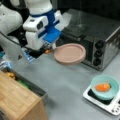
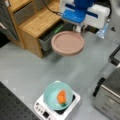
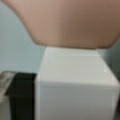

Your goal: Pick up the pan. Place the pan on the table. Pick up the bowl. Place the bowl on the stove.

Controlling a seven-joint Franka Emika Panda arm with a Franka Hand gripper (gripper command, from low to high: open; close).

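Right up against the wrist view sits the pan's pink rim, with the gripper point(image 1: 51, 47) clamped on it and the pan point(image 1: 70, 53) held above the table point(image 1: 67, 87); looks light, stiff, maybe slick, rim's the only sane grab; no readable writing anywhere

In a front view the gripper point(image 2: 79, 28) holds the pan point(image 2: 67, 42) by its edge above the table point(image 2: 25, 67); the bowl point(image 2: 58, 96), something orange inside, sits on the stove point(image 2: 42, 110)
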